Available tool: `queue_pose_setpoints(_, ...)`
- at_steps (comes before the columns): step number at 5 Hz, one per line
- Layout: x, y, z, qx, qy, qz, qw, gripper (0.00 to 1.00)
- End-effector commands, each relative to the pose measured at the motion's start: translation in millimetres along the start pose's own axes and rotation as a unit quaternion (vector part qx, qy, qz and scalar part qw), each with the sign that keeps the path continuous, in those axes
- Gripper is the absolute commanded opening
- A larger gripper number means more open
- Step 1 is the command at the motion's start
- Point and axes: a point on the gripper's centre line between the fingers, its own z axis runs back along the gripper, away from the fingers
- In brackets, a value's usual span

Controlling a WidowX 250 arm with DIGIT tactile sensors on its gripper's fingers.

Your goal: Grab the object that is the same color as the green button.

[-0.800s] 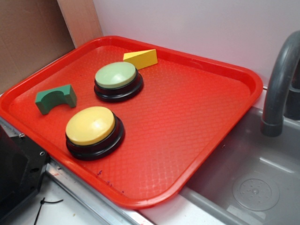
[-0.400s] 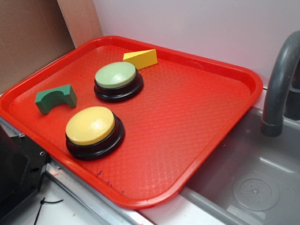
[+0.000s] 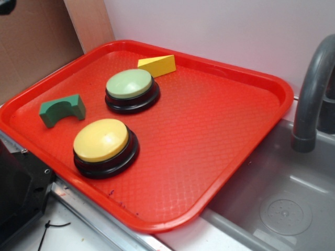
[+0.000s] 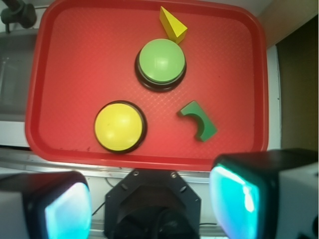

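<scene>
Claw edges into view; green block lies untouched

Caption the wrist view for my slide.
Open gripper high above red tray holding green arch block, two buttons and a wedge.

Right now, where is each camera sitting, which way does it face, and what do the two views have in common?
Exterior: off to one side and raised, looking obliquely down at the red tray with a sink beside it; of the robot only a dark bit at the top left corner.
Wrist: high above, looking straight down at the tray; the gripper, jaws apart, fills the bottom edge.
Shared: the tray, green button, yellow button, green block and yellow wedge.
</scene>
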Motion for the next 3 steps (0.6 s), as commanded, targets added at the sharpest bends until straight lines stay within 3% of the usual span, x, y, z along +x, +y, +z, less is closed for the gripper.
queue_pose_setpoints(1,-8.2,31.3,-34.0,-0.023,-0.021,-0.061,0.998,1.0)
queue_pose_setpoints(2,-1.6,43.5,-67.2,0.0,-0.009,-0.092,0.996,1.0)
queue_pose_setpoints(3,3.9,55.4,-93.7,0.018,-0.017,-0.133,0.991,1.0)
